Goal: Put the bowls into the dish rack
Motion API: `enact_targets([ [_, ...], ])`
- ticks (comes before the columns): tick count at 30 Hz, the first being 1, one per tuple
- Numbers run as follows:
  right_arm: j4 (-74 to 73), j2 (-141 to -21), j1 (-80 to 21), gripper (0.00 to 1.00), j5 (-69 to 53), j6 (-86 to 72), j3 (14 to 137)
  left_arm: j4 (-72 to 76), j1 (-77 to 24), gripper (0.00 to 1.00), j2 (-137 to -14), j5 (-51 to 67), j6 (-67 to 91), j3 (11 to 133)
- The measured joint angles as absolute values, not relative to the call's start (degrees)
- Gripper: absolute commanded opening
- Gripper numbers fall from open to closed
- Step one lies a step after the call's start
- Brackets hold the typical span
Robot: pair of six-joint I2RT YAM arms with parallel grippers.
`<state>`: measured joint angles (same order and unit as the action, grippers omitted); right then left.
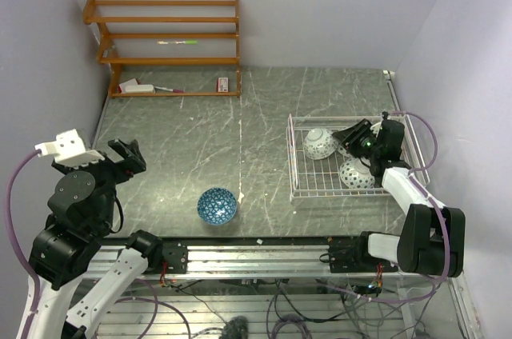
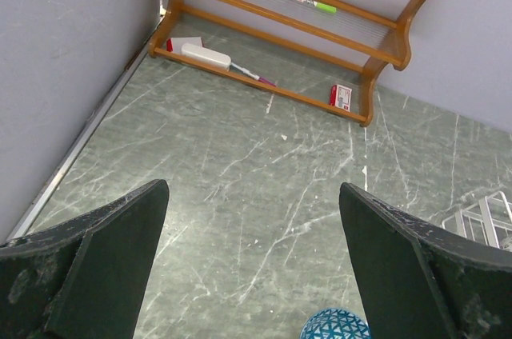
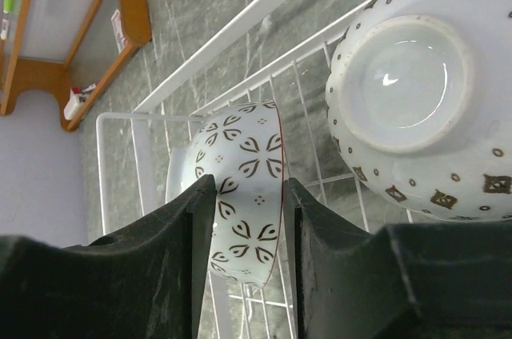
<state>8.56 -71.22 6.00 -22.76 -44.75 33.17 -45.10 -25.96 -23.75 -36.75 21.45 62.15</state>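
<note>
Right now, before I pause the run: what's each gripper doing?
Left gripper: open, empty.
Right gripper: astride the red-rimmed bowl, close on both sides; whether it grips cannot be told.

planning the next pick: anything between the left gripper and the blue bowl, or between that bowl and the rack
Nothing visible does. The table is bare from the left gripper to the blue bowl, and from that bowl across to the dish rack.
</note>
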Motion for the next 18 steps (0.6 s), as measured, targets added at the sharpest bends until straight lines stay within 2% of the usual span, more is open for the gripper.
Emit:
enact_targets([
  [8,6.13,-71.29,6.0,0.47,-22.13,-42.52,33.78,-44.62,-25.96,0.99,-23.75,-36.34,21.45,61.95],
  [18,1.76,-71.31,5.8,0.48,-20.34,-39.99,34.26,-44.16,-25.96,0.99,-23.75,-36.14,21.47,60.9],
])
